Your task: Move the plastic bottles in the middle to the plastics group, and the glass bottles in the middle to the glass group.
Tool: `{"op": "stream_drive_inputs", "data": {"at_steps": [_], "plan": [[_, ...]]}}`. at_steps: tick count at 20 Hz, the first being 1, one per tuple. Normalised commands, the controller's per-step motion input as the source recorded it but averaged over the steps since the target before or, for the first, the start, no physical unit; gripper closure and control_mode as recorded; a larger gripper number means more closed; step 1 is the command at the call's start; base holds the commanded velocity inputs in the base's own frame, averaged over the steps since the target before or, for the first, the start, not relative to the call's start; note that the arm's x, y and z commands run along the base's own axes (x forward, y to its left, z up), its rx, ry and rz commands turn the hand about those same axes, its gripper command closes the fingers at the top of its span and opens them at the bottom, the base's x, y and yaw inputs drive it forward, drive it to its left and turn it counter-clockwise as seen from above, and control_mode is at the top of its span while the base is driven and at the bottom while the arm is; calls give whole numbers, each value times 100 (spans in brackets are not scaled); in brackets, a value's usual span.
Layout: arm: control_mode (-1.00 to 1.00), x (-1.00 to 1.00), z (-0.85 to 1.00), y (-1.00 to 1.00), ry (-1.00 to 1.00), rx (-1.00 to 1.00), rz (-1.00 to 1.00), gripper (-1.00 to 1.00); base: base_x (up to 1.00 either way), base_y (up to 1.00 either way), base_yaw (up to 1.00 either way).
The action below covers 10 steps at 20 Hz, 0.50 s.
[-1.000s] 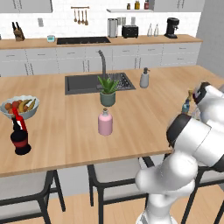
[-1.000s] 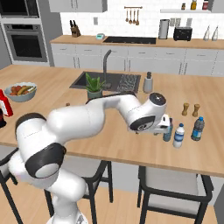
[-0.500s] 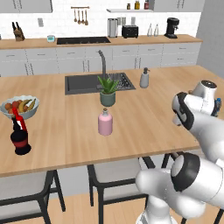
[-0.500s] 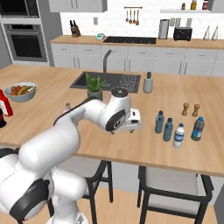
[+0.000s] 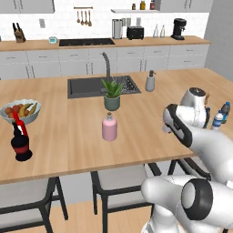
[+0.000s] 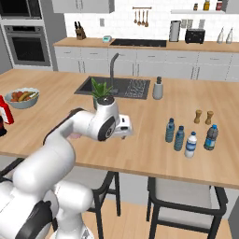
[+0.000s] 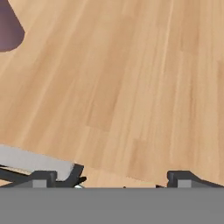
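Note:
The squat pale-pink glass bottle stands upright mid-counter in front of the potted plant. The dark teal plastic bottle and the clear-white one with a blue cap stand on the right among the blue-tinted bottles of the plastics group. Far left stand the black and red bottles of the glass group. My gripper hovers over bare counter between the pink bottle and the plastics. It is open, with only wood between its fingertips.
Two brown shakers stand behind the plastics. A fruit bowl sits behind the black bottle, and a soap dispenser beside the sink. A dull mauve shape cuts the hand view's top left corner. Stools stand under the counter's near edge.
The arm has swung left, away from the bottle cluster on the right toward the middle of the counter. The gripper stayed open and empty throughout.

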Motion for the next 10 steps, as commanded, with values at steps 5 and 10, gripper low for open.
{"op": "stream_drive_inputs", "data": {"at_steps": [5,10], "plan": [[-100,64,-5,87,0,0,0,-100,0,0,0],[-100,87,-19,85,-1,0,4,-100,0,0,0]]}}
